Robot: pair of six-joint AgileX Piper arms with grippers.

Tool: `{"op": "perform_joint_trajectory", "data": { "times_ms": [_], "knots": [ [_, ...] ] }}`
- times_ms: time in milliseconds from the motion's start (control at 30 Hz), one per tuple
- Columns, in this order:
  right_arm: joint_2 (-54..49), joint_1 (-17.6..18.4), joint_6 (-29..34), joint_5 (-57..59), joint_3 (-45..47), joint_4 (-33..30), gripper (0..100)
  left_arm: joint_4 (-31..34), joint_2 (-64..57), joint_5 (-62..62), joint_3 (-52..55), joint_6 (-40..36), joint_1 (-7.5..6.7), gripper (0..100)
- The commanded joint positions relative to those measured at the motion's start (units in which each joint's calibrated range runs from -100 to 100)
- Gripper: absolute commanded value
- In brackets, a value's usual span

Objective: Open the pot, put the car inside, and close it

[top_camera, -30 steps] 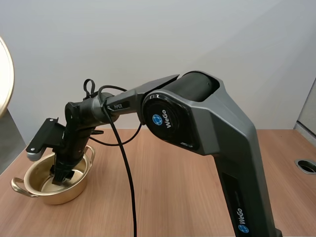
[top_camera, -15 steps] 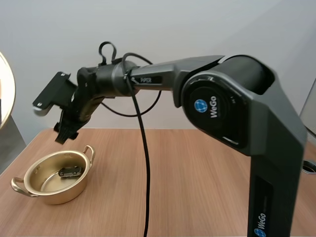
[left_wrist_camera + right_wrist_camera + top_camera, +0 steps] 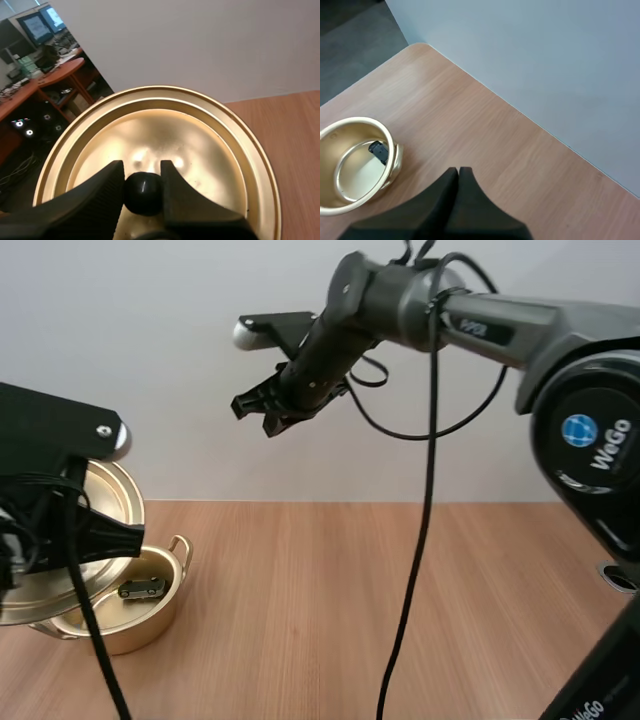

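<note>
The left gripper [image 3: 142,171] pinches the small black round knob [image 3: 143,194] of the shiny gold-coloured round metal lid [image 3: 200,145] between its fingers. The lid is held tilted, off the pot, at its left side. The open gold-coloured metal pot with two loop handles [image 3: 145,625] stands near the left edge of the light wooden table [image 3: 400,590] — the small dark toy car [image 3: 141,589] lies on its floor. The right gripper [image 3: 262,412] hangs high above the table, well apart from the pot, fingers pressed together on nothing.

One pot [image 3: 150,622], one lid [image 3: 200,135] (one car [image 3: 141,589]).
</note>
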Motion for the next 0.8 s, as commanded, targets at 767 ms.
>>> {"op": "perform_joint_trajectory", "data": {
  "times_ms": [767],
  "knots": [
    [-37.23,-5.36,-2.22,13.79,0.51,5.97,0,10.14,29.35,-25.85,12.49,-18.11,0.08,0]
  ]
}}
